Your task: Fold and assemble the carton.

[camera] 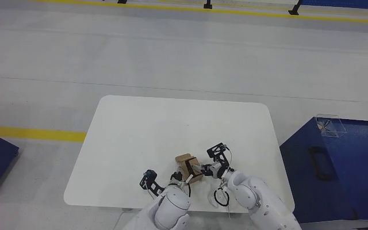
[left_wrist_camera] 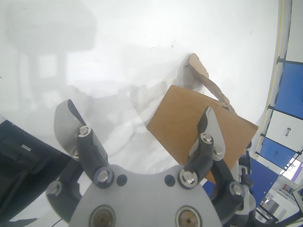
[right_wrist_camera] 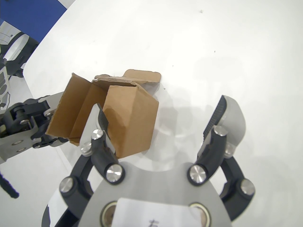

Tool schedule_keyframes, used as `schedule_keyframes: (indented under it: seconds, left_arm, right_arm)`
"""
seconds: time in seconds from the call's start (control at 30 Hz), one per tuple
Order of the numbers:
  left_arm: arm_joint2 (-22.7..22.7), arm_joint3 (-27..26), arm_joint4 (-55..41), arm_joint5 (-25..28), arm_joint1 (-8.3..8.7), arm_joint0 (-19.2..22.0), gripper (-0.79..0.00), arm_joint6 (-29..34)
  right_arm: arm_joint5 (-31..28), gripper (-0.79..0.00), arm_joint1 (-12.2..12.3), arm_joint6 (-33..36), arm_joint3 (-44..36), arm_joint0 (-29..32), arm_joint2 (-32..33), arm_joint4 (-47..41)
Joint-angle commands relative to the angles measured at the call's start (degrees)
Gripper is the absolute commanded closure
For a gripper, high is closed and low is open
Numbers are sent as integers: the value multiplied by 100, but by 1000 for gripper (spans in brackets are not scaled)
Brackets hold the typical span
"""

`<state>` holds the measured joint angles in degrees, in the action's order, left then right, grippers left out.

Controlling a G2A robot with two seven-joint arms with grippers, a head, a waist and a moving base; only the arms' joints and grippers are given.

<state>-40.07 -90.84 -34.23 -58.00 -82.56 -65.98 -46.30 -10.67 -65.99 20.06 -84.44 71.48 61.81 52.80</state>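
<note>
Table (camera: 172,123) is white and broad, and the carton (camera: 188,167) stands on it close to the near edge, just in front of the robot and between the two arms. The carton is brown and half formed: the side walls are raised into a body, but the end flaps hang open and one wall looks dented. The left gripper (left_wrist_camera: 137,107) has its jaws spread wide. One finger (left_wrist_camera: 213,124) lies against a flat panel, I think to brace the carton from that side so it does not slide. The right gripper (right_wrist_camera: 161,106) is also wide and holds nothing. One of its fingers touches the opposite wall, the other is apart over bare table. The small tab flap (right_wrist_camera: 142,75) at the far end is not yet tucked, so the folding seems about halfway.
</note>
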Motion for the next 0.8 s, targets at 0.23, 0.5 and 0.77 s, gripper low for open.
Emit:
schedule_keyframes:
  seconds: [0.23,0.5,0.77]
  left_arm:
    - [-204,-635,680,0,-127,-527,-785,0]
    - [20,-180,659,0,-369,-249,-785,1]
    - [202,396,558,0,-589,75,-785,0]
  right_arm:
    - [-48,-785,28,-60,-105,73,285,-47]
    - [-88,-785,80,-76,-156,199,673,-153]
    - [-350,-785,67,133,-21,189,624,-288]
